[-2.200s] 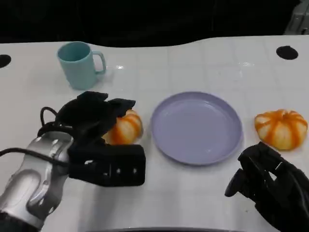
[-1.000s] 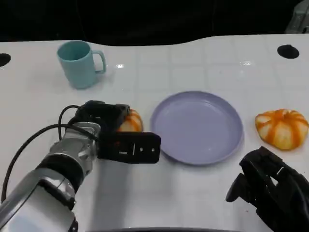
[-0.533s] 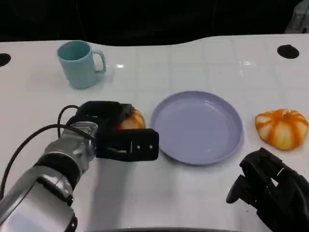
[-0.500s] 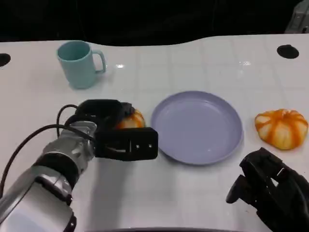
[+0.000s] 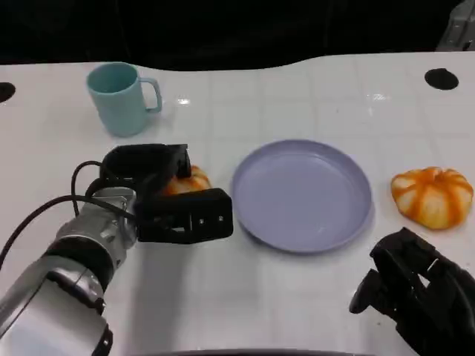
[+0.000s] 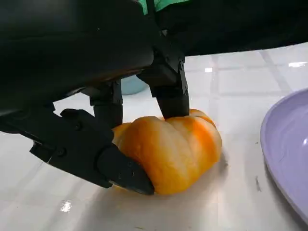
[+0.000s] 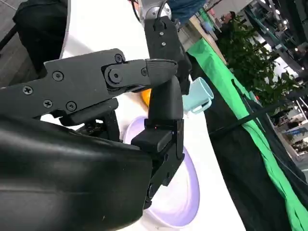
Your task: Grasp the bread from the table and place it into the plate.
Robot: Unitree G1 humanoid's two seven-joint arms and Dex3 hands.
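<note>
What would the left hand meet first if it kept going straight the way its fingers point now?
Nothing new: the left hand already has its fingers around the bread on the table. Straight beyond the bread, the line probably leads to the rim of the purple plate, though depth is unclear.

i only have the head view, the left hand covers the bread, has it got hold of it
Observer: Left wrist view shows the left hand with fingers on the bread, on two sides of it.
Operator: lifted yet
Observer: No, the bread's underside sits on the table.
Operator: how close is the plate from there
Observer: The plate rim is just beside the bread, with a strip of table between them.
</note>
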